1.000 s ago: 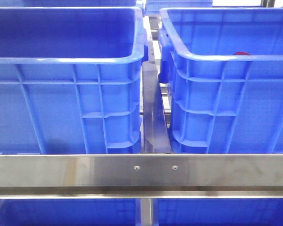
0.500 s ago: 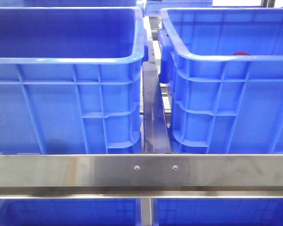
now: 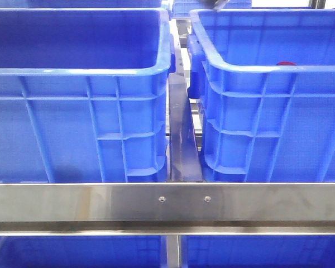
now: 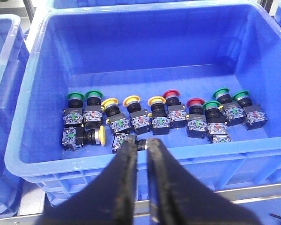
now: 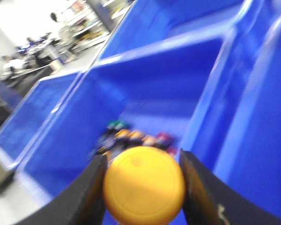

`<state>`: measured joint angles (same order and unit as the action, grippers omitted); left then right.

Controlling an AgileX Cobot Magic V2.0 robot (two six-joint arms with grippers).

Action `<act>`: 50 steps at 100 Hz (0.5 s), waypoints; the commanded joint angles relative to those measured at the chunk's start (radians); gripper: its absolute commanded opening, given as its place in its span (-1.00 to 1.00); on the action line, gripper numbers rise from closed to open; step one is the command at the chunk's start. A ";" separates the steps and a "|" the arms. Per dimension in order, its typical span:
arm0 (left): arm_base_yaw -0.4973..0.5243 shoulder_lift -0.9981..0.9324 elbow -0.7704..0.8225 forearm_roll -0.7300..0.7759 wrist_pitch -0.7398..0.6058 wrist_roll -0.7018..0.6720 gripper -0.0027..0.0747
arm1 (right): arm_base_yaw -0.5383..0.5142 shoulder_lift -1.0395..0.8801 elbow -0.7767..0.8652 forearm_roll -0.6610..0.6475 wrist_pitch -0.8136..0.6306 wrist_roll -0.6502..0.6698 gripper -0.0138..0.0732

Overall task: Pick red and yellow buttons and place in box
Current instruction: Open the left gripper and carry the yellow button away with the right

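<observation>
Blue crate [image 5: 145, 84] behind glossy yellow button [image 5: 144, 185]

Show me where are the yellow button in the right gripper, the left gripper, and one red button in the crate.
yellow button [image 5: 144, 184], right wrist view, middle of its round cap.
left gripper [image 4: 142, 149], left wrist view, midway between the fingertips.
red button [image 4: 171, 94], left wrist view, on its red cap.
</observation>
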<state>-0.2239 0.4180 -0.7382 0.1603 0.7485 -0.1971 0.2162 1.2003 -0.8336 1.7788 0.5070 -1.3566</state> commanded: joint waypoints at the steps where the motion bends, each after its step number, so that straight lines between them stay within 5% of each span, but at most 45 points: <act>1: 0.004 0.007 -0.024 -0.002 -0.079 -0.010 -0.98 | -0.006 -0.021 -0.067 0.140 -0.082 -0.087 -0.31; 30: 0.004 0.007 -0.024 -0.002 -0.079 -0.010 -0.98 | -0.010 -0.003 -0.169 0.139 -0.603 -0.297 -0.31; 50: 0.004 0.007 -0.024 -0.002 -0.079 -0.010 -0.98 | -0.144 0.087 -0.220 0.108 -0.581 -0.317 -0.31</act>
<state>-0.2222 0.4180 -0.7382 0.1603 0.7485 -0.1971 0.1382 1.2722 -1.0005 1.8307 -0.1105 -1.6543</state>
